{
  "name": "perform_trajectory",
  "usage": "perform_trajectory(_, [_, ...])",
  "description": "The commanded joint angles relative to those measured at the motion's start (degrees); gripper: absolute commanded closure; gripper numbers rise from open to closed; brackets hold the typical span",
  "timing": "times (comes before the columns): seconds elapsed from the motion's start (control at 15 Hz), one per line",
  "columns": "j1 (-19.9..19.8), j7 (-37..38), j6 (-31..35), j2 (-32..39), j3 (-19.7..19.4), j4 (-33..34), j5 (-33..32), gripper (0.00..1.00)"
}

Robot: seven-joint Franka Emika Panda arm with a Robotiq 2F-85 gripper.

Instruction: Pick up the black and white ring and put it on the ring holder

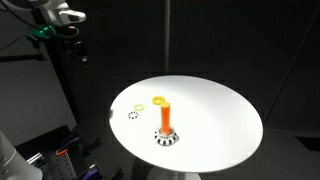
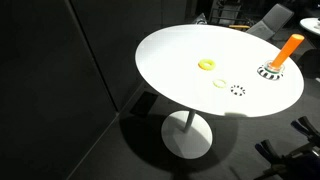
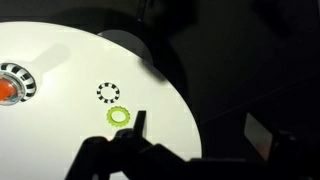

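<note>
End effector (image 3: 118,150) above the desk (image 3: 60,125) near its edge; its jaws are parted. Nearest it lies a lime-green ring (image 3: 120,115). Just beyond that lies the black and white ring (image 3: 108,93), flat on the desk and apart from the holder (image 3: 8,88).

Arm (image 1: 62,14) high, jaws pointing down (open)

txt: none legible | labels/nos: none, maybe too lo-res
</note>
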Motion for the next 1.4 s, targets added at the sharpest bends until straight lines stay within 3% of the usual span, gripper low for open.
perform_trajectory(0.0, [0.21, 0.14, -0.12, 0.05, -0.2, 0.11, -0.18, 0.0])
perform_trajectory(0.6, [-1.29, 1.2, -0.41, 3.42, -0.7, 3.45, -0.28, 0.0])
perform_trajectory(1.33, [-5.91, 3.46, -0.24, 22.05, -0.57, 15.62, -3.7, 0.0])
